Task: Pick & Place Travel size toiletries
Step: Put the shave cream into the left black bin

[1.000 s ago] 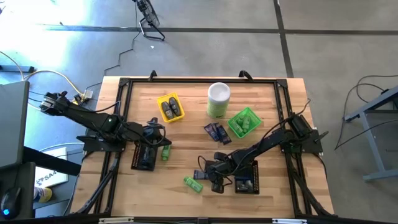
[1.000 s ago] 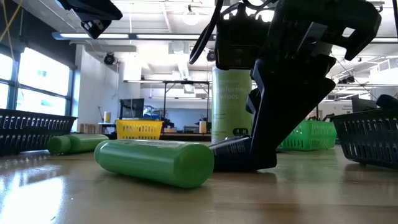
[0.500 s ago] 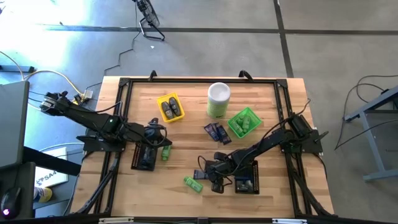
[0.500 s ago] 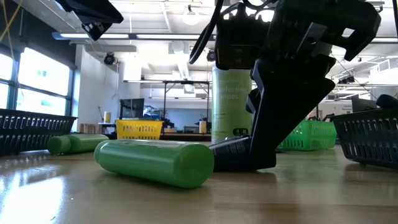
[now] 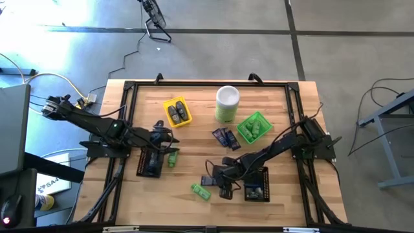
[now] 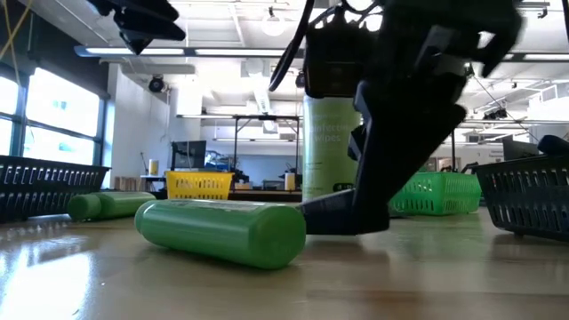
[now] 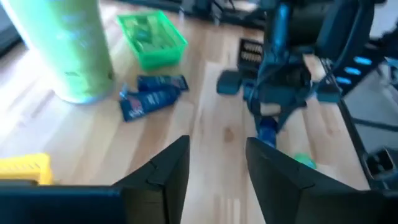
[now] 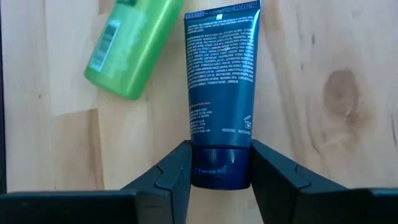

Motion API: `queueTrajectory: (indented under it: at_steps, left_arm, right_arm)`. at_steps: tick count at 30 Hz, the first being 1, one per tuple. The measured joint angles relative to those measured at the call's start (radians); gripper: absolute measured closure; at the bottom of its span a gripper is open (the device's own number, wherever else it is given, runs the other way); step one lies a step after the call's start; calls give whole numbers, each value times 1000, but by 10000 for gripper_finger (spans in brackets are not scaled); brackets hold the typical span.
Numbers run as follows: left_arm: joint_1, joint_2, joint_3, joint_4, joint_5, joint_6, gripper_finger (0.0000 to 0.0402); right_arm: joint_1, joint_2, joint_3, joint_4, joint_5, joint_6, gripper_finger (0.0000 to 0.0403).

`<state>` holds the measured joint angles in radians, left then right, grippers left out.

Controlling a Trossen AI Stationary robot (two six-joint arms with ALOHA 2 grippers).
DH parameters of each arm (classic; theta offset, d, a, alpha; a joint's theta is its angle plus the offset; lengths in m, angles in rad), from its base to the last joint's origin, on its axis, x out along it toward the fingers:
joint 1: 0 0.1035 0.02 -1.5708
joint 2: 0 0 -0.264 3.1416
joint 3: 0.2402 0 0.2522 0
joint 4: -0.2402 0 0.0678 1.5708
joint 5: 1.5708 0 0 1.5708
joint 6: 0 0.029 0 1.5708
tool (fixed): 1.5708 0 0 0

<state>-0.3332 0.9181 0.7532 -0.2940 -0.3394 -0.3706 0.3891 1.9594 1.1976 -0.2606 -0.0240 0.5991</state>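
A navy tube [image 8: 219, 87] lies on the wood near the table's front middle, its cap between the fingers of my right gripper [image 8: 219, 171], which is shut on it. A green bottle [image 8: 130, 53] lies just beside the tube's far end; the low view shows it up close [image 6: 222, 233]. My left gripper [image 7: 217, 146] hangs open and empty above the left black tray [image 5: 150, 163], with another green bottle [image 5: 173, 157] lying beside that tray. Two navy packets [image 5: 226, 138] lie at mid-table. My right gripper pinches the navy tube's cap end [image 8: 219, 163] between its two fingers, one on each side of the cap. The fingers slant down from the table's right and straddle the tube's cap. The tube rests flat on the table, label up.
A tall pale-green canister [image 5: 227, 103] stands at the back. A yellow tray [image 5: 176, 111] holds dark grey pieces, and a green tray [image 5: 253, 126] holds green items. A second black tray [image 5: 257, 189] sits just right of my right gripper.
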Motion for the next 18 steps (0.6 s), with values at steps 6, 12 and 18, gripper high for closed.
queueTrajectory:
  at_steps: [6,12,18]
  left_arm:
    - [0,0,55,-1,-78,31,245]
    - [0,0,134,-5,-124,34,245]
    - [0,-1,232,-90,-124,10,245]
  right_arm:
    - [-32,0,0,1,-46,-20,270]
    - [-67,-8,0,-1,-66,-56,270]
    - [-93,-72,0,9,-29,-114,272]
